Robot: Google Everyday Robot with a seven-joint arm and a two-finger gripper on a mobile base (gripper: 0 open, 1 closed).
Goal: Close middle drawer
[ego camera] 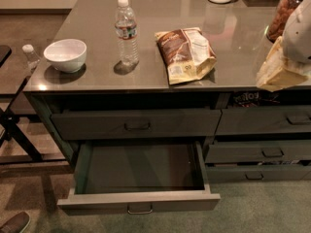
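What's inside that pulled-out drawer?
The wide dark grey-green drawer looks empty, its bare bottom showing; its back is hidden under the shut drawer above. The tool hangs over the grey counter's right edge.

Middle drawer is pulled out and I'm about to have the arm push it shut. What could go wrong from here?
1. The gripper is at the right edge above the counter, far from the middle drawer; descending, it might clip the counter's edge.
2. Pushing away from the centred handle could skew the wide drawer and jam it.
3. A shoe shows at bottom left, so someone may be near the arm's path.
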